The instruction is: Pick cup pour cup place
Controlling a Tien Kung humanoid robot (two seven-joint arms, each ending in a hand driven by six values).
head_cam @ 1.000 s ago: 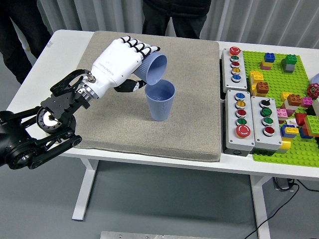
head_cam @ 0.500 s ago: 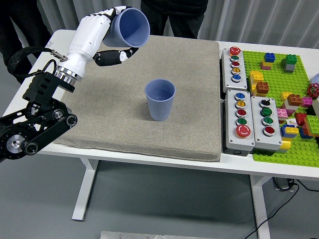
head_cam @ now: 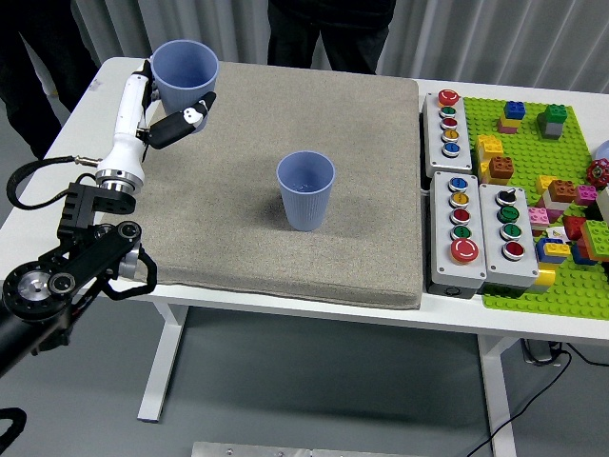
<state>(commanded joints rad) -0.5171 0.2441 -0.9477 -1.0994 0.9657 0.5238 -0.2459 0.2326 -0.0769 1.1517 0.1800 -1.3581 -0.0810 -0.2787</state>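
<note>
So the table has a big mat covering most of its left and middle. One cup stands upright on the mat, roughly in the middle. A second cup is upright over the mat's far left corner, held by the left robot hand, whose arm comes in from the near left. Right of the mat sit three button boxes: one at the back, and two side by side in front of it, left and right. Further right, running to the table's right edge, there's a baseplate with bricks scattered on it. People stand behind the table's far side.
</note>
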